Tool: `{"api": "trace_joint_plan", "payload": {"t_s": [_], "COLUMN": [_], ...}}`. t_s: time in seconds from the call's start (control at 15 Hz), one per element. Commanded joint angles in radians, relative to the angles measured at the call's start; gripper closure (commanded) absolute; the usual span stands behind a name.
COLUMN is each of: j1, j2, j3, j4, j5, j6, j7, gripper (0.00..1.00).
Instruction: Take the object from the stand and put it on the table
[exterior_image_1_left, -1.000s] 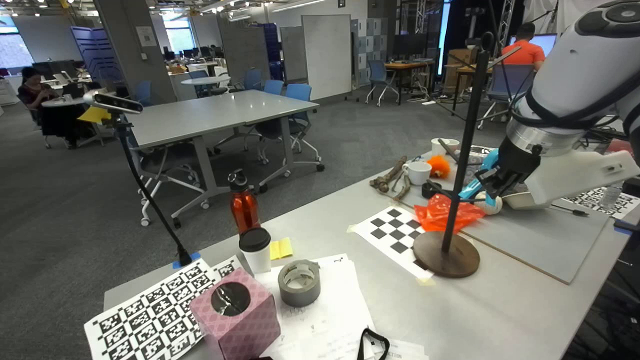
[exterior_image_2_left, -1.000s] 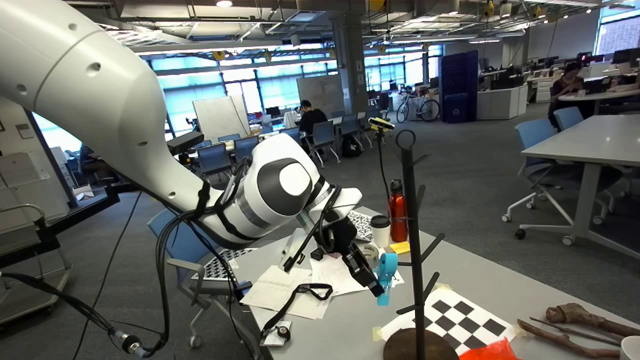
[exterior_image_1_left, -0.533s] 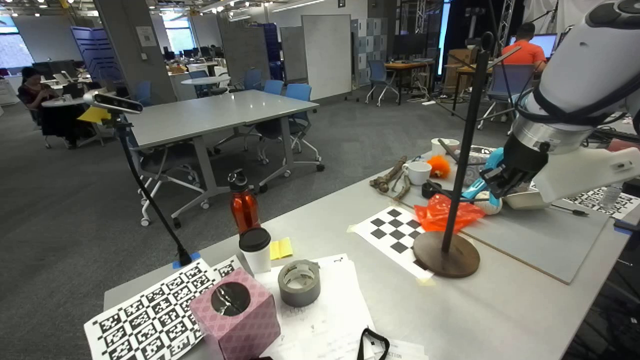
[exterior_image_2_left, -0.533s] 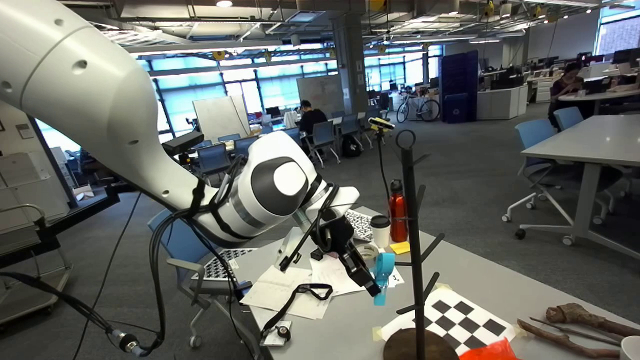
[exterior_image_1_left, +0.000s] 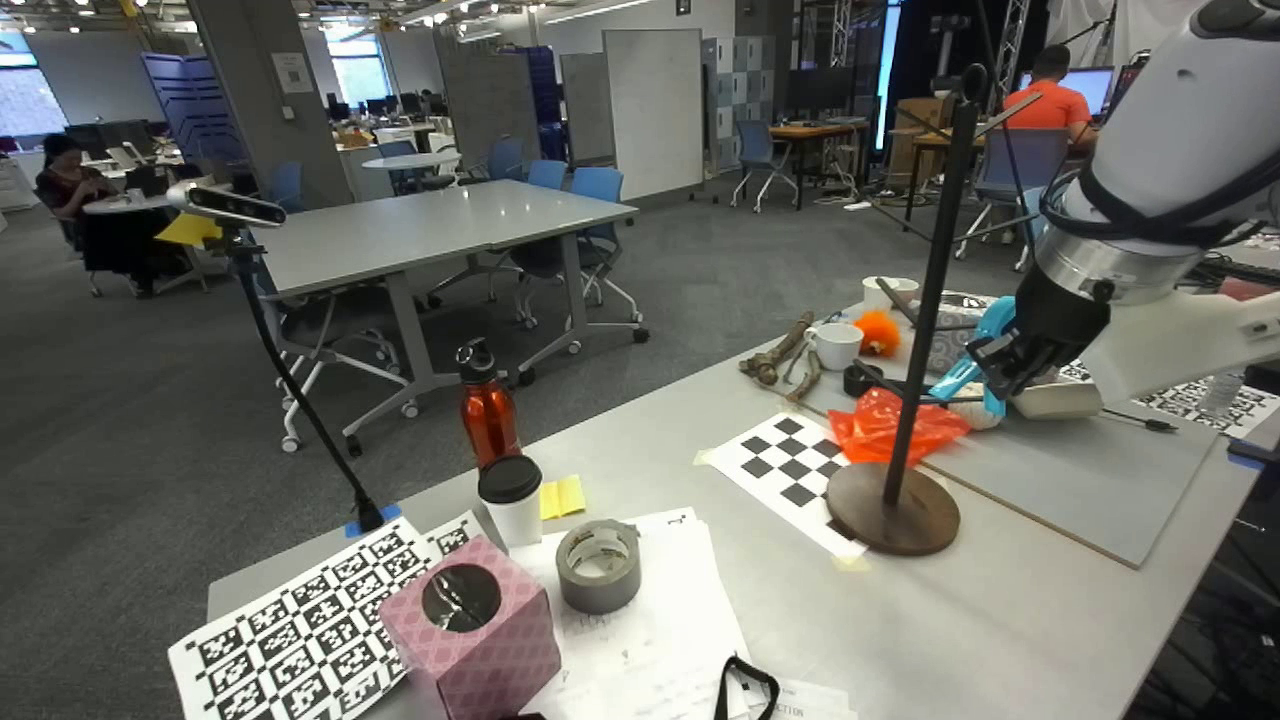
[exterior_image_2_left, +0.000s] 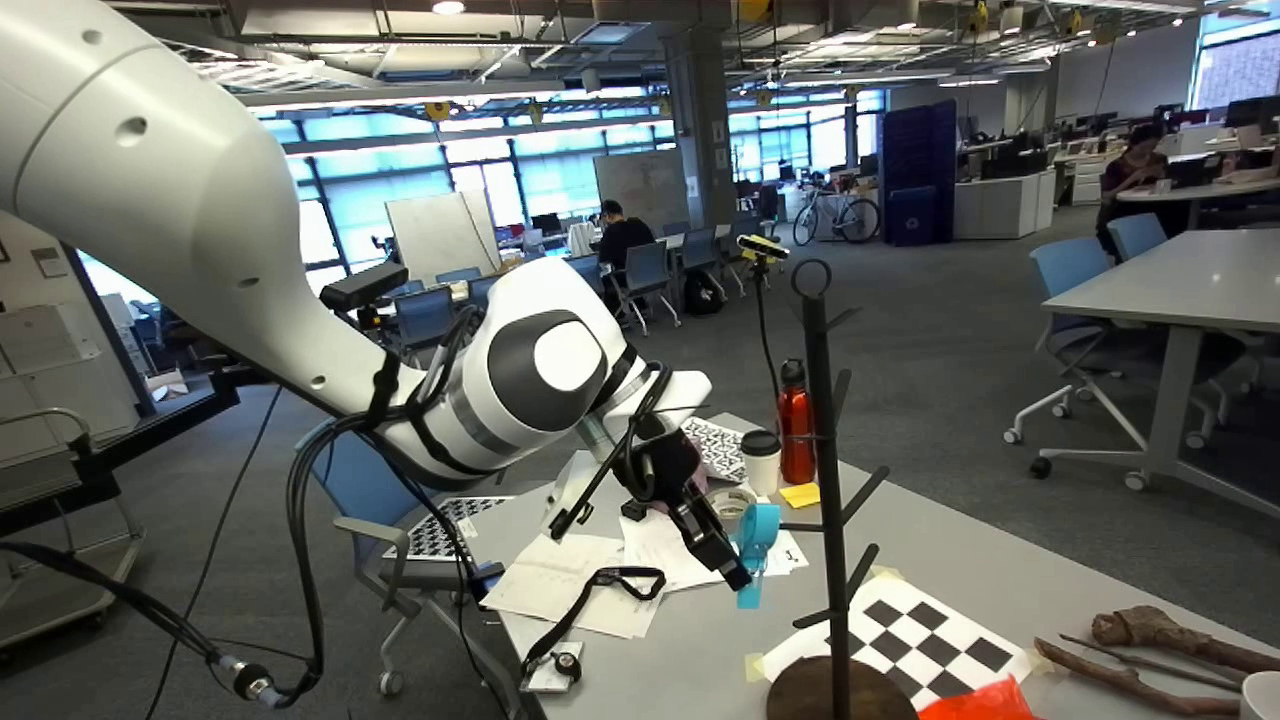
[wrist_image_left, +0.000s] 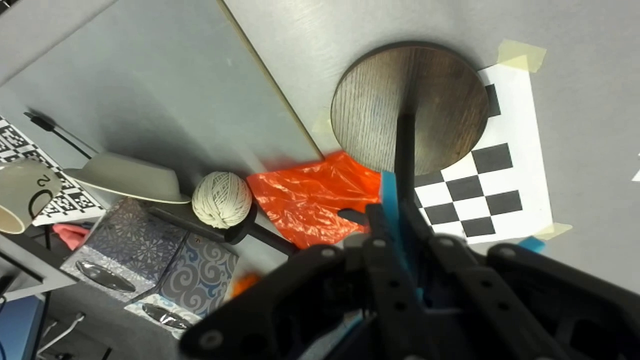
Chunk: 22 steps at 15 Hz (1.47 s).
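The object, a light-blue plastic piece with a loop and splayed prongs, shows in both exterior views (exterior_image_1_left: 995, 318) (exterior_image_2_left: 759, 528) and as a blue strip in the wrist view (wrist_image_left: 390, 192). My gripper (exterior_image_1_left: 988, 372) (exterior_image_2_left: 740, 572) (wrist_image_left: 393, 215) is shut on the object and holds it above the table (exterior_image_1_left: 1000, 620). The stand's black pole (exterior_image_1_left: 930, 300) (exterior_image_2_left: 832, 480) is upright on its round brown base (wrist_image_left: 370, 105). The object is beside the pole with a gap in an exterior view. I cannot tell whether a peg still passes through its loop.
Thin pegs stick out from the pole on several sides. A checker sheet (exterior_image_2_left: 920, 640) and a red plastic bag (exterior_image_1_left: 895, 430) lie by the base. A twine ball (wrist_image_left: 222, 200), white cup (exterior_image_1_left: 836, 346), sticks (exterior_image_1_left: 780, 360), tape roll (exterior_image_1_left: 598, 567) and tissue box (exterior_image_1_left: 475, 635) are around.
My gripper and the object have moved together away from the pole, leftward in one view and slightly rightward in the other. The stand has not moved.
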Motion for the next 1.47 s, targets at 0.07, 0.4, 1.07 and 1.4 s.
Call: {"api": "trace_joint_plan", "payload": {"t_s": [0.07, 0.4, 1.07, 1.4], "j1": [-0.018, -0.018, -0.019, -0.012], "j2": [-0.047, -0.064, -0.110, -0.122], "j3": [0.021, 0.030, 0.053, 0.073], "j4": [-0.032, -0.050, -0.098, -0.100], "j5": [0.039, 0.042, 0.078, 0.212], "j6": [-0.002, -0.004, -0.011, -0.029], "j7": [-0.052, -0.062, -0.110, -0.219], "gripper": [0.97, 0.97, 0.97, 0.97]}}
